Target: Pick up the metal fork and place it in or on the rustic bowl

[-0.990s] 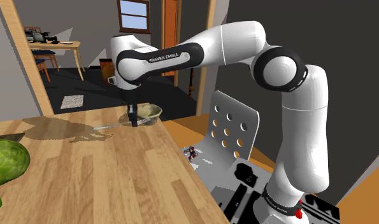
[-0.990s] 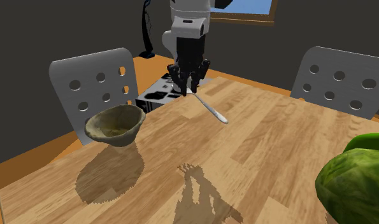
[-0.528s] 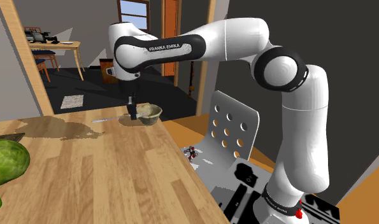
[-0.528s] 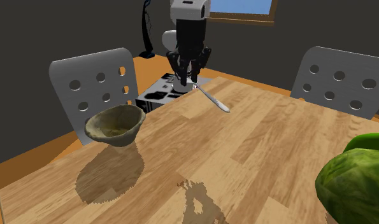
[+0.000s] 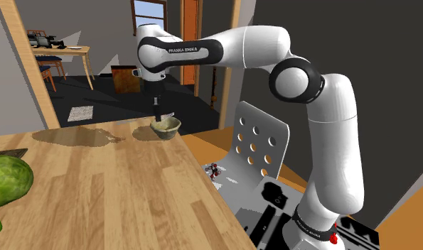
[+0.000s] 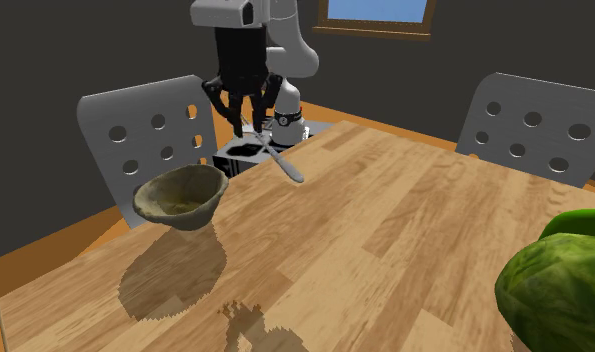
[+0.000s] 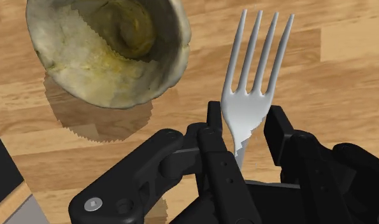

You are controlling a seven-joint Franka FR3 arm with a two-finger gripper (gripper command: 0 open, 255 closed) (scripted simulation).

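Observation:
The silver fork hangs in the air above the wooden table, its handle clamped in my black gripper and its tines slanting down toward the second exterior view's right. In the wrist view my gripper is shut on the fork, whose tines reach past the fingers. The rough, olive-tan bowl sits beside the tines, not under them. In the shoulder view my gripper hovers just above the bowl at the table's far end. From the second exterior view the bowl stands left of and below the fork.
A grey chair with round holes stands behind the bowl and another at the far right. A big green bumpy object lies at the table's right edge. The table's edge runs close to the bowl.
The arm has lifted the fork off the table and carried it toward the bowl, leftward in the second exterior view. The bowl has not moved.

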